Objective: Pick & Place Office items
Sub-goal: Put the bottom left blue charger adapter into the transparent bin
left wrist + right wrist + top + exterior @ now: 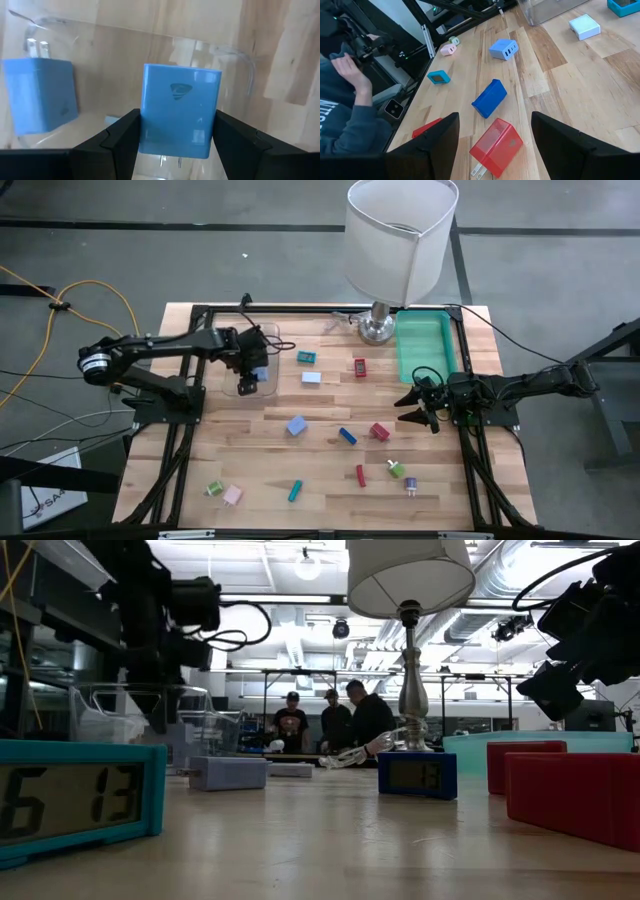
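Wooden table (330, 465) is carrying scattered office items. I am pinching a blue charger block (180, 110) with my left gripper (175, 137) over the clear bin (268, 345) near the far left corner; its logo is unreadable. My right gripper (495, 135) is hanging spread by the right edge. Teal clock (75, 795) is reading "6 13".

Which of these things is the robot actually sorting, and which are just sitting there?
Part of the job:
blue charger, held by the left gripper over the clear bin
second blue charger in that bin
red charger
dark blue block
teal clock
green tray

Just there:
lamp
people behind
right gripper, waiting open
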Controlling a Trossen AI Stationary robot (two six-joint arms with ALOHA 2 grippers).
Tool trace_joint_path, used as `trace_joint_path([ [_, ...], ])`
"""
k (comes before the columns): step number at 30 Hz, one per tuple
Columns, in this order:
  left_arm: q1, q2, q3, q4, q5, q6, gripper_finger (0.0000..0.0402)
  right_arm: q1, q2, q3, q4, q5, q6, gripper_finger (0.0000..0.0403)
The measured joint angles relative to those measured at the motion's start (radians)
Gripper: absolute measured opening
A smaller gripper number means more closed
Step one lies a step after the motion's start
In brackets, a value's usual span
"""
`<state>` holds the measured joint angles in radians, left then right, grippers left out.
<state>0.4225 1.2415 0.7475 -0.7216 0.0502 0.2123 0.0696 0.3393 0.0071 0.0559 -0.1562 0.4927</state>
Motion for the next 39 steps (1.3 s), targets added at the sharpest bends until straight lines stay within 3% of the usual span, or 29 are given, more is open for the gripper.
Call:
trace_joint_path([
  [8,0.0,0.0,-0.059,0.049,0.002,-0.005,0.0213,0.0,0.0,0.0,0.0,0.0,0.0,0.0235],
  [39,0.0,0.0,-0.063,0.041,0.012,-0.063,0.0237,0.0,0.0,0.0,0.0,0.0,0.0,0.0235],
])
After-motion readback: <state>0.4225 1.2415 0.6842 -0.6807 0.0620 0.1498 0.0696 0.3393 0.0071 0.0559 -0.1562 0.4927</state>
